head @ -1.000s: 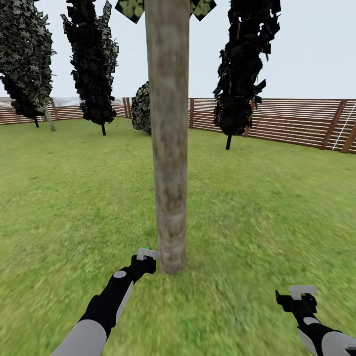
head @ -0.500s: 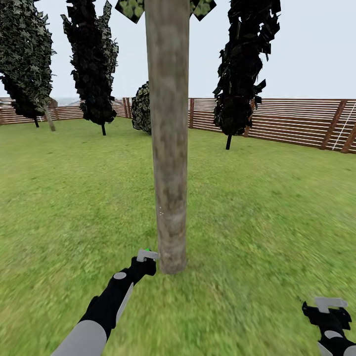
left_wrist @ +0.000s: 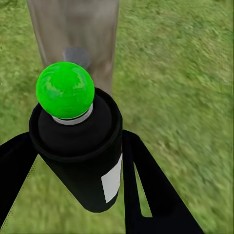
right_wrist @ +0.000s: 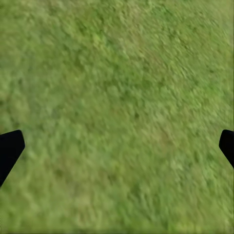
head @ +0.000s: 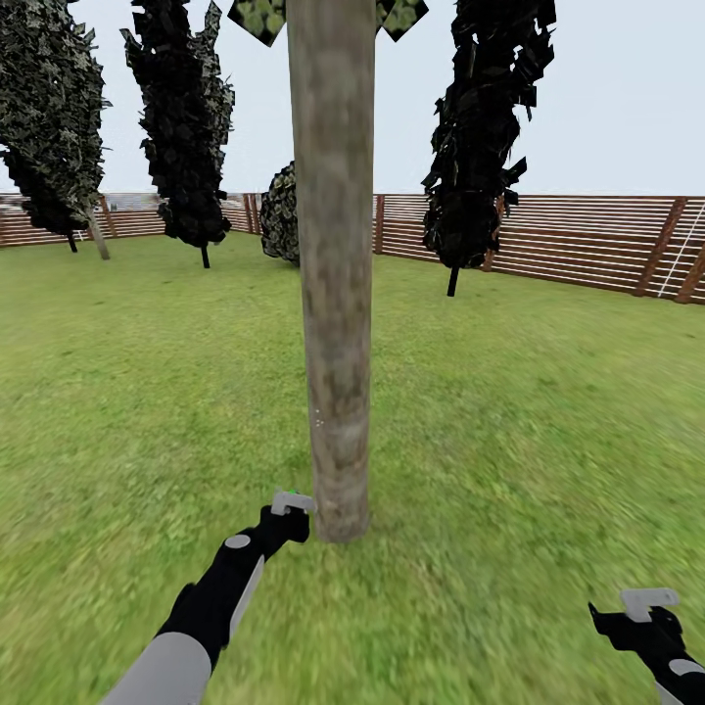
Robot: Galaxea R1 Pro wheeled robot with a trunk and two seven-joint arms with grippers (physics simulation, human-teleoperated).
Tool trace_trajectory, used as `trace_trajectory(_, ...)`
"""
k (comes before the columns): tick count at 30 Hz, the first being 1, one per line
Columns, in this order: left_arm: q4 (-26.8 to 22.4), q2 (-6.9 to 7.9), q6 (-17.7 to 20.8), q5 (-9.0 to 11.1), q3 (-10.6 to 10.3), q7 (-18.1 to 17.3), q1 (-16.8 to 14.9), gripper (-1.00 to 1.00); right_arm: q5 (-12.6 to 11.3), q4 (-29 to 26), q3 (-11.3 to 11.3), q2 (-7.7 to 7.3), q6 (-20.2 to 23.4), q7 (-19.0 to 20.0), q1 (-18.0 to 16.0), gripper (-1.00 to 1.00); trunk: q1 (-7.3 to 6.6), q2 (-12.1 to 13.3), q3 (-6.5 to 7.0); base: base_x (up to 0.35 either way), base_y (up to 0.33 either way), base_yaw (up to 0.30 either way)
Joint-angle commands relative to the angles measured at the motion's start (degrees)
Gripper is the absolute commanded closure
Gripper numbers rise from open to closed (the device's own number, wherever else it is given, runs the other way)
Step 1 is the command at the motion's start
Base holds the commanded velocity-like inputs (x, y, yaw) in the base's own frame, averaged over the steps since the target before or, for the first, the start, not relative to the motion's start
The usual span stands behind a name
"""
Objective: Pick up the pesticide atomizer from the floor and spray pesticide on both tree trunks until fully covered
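A thick grey-brown tree trunk [head: 333, 294] rises from the grass right in front of me, with a few light-green leaves at the top edge. My left gripper [head: 292, 503] hangs just left of the trunk's base. It is shut on the pesticide atomizer [left_wrist: 78, 151], a black bottle with a white label whose round top shows bright green. In the left wrist view the top points at the tree trunk [left_wrist: 73, 29], close ahead. My right gripper [head: 648, 602] is low at the right over bare grass, its fingers [right_wrist: 10, 148] spread wide with nothing between them.
Green lawn [head: 548, 411] spreads all around. Dark cone-shaped trees [head: 480, 127] stand behind the trunk and at the left. A brown slatted fence [head: 587, 240] runs along the back.
The right arm has swung out to the right and lower in the picture, then risen slightly. The left gripper with the bottle has stayed almost still beside the trunk.
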Motion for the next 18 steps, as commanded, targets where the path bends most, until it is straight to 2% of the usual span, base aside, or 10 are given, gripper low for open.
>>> trace_trajectory(1, -1.3, 0.0, 1.3, -0.1, -0.1, 0.2, 0.0, 1.0, 0.0, 0.0, 0.0, 0.02, 0.0, 0.0, 0.0, -1.0, 0.0, 0.0, 0.0, 0.0, 0.0, 0.0)
trace_trajectory(3, -2.8, 0.0, 3.0, -0.1, -0.1, 0.2, 0.0, 1.0, 0.0, 0.0, 0.0, 0.06, 0.0, 0.1, 0.0, -1.0, 0.0, 0.0, 0.0, 0.0, 0.0, 0.0)
trace_trajectory(4, -5.6, 0.0, 5.2, -0.1, -0.2, 0.2, 0.0, 1.0, 0.0, 0.0, 0.0, 0.22, 0.0, 0.1, 0.0, -1.0, 0.0, 0.0, 0.0, 0.0, 0.0, 0.0)
trace_trajectory(6, -7.6, -0.03, 6.1, -0.1, -0.2, 0.2, 0.0, 1.0, 0.0, 0.0, 0.0, 0.32, 0.0, 0.1, 0.2, -1.0, 0.0, 0.0, 0.0, 0.0, 0.0, 0.0)
trace_trajectory(8, -12.0, -0.22, 7.5, -0.1, -0.2, 0.2, 0.0, 1.0, 0.0, 0.0, 0.1, 1.4, 0.0, 0.0, 0.3, -1.0, 0.0, 0.0, 0.0, 0.0, 0.0, 0.0)
trace_trajectory(11, -18.5, -0.53, 15.1, 0.7, -0.2, 0.2, 0.0, 1.0, 0.0, 0.0, 0.0, 2.19, 0.5, 0.1, 0.5, -1.0, 0.0, 0.0, 0.0, 0.0, 0.0, 0.0)
trace_trajectory(12, -20.4, -0.66, 17.5, 1.3, -0.2, 0.2, 0.0, 1.0, 0.0, 0.0, 0.0, 2.04, 1.1, 0.2, 0.5, -1.0, 0.0, 0.0, 0.0, 0.0, 0.0, 0.0)
trace_trajectory(14, -22.5, -0.78, 20.2, 2.1, -0.2, 0.1, 0.0, 1.0, 0.0, 0.0, -0.1, 0.62, 1.8, 0.2, 0.5, -1.0, 0.0, 0.0, 0.0, 0.0, 0.0, 0.0)
trace_trajectory(18, -23.6, -0.79, 21.9, 2.6, -0.2, 0.1, 0.0, 1.0, 0.0, 0.0, -0.1, -1.63, 4.1, 0.6, 0.5, -1.0, 0.0, 0.0, 0.0, 0.0, 0.0, 0.0)
